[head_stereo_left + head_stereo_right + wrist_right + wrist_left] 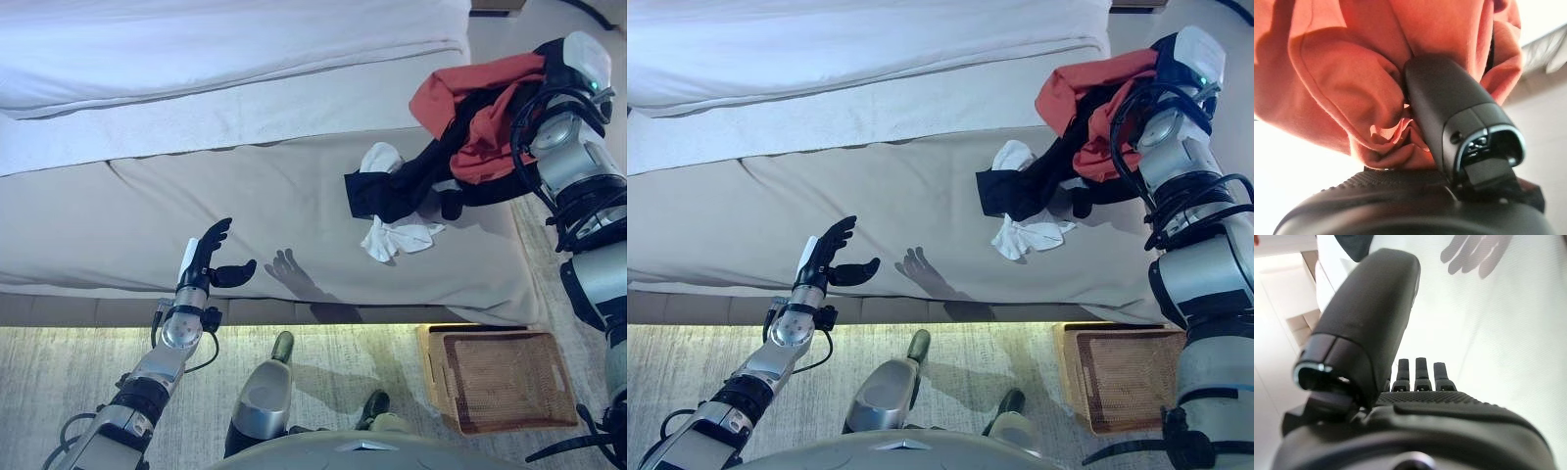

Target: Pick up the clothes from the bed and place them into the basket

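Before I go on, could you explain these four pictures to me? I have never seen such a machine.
It is a humanoid robot with two arms. Two pictures come from its head, looking down at a bed; two from cameras on its wrists. The right hand grips red cloth, lifted above the bed, with black cloth hanging below it. White cloth lies on the bed. The left hand is open and holds nothing. A basket stands on the floor beside the bed.

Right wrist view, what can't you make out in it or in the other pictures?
- Right hand: the red-orange garment fills its wrist view, hiding the fingers; only the thumb shows.
- Black garment: hangs bunched over the white cloth, so neither item's type is readable.
- Brown woven basket: partly hidden by the right arm in the right eye view.
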